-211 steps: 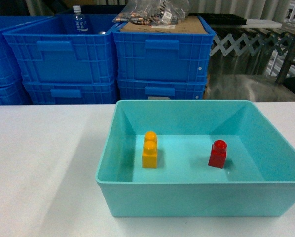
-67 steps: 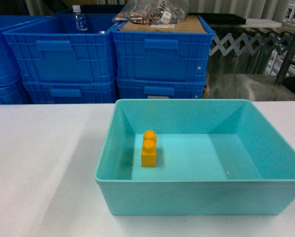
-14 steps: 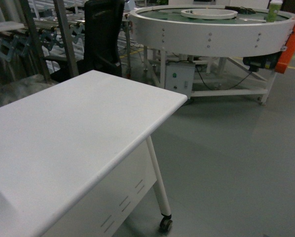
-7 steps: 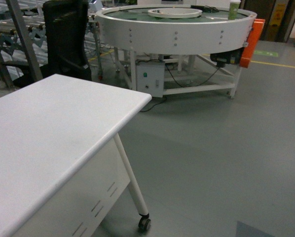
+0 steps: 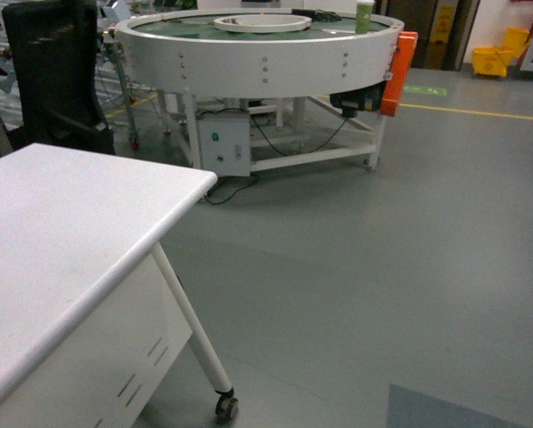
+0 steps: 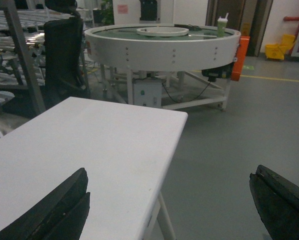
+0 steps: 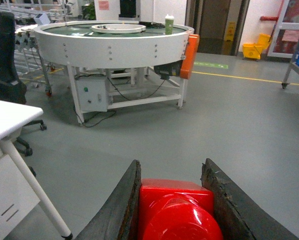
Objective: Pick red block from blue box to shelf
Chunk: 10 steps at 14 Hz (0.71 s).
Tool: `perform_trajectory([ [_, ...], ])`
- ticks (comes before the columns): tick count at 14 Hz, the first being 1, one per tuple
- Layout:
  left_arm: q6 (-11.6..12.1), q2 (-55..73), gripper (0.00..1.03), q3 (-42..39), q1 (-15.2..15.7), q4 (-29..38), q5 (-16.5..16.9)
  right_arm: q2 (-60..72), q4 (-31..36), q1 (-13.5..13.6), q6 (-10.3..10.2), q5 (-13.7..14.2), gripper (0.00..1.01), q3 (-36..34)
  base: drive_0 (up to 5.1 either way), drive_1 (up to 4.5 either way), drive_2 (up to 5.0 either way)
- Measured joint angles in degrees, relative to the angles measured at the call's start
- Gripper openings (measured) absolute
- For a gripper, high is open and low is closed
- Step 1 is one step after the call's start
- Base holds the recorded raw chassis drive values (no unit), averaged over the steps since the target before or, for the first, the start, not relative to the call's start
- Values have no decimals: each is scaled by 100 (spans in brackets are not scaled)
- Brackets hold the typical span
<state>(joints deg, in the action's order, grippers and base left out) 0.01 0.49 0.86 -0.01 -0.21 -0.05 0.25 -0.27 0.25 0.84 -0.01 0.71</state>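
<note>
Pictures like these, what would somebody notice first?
The glossy red plastic block jumps out, pinched between the right gripper's dark fingers, low in the right wrist view. Behind it stands a big round white conveyor table with an orange panel on its right side.

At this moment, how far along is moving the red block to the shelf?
Pick looks done: the right tool is shut on the red block, away from the white table. Left tool is open, empty. Placing remains; the block isn't on any rack yet.
</note>
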Motion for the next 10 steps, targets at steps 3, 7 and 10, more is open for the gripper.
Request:
perform_trajectory([
  [3,0,0,98,0,0,0,0,0,0,0,0,0,29,0,-149,-149,-149],
  [7,0,0,98,0,0,0,0,0,0,0,0,0,29,0,-149,-149,-149],
  [10,0,0,98,0,0,0,0,0,0,0,0,0,29,0,-151,-151,-151],
])
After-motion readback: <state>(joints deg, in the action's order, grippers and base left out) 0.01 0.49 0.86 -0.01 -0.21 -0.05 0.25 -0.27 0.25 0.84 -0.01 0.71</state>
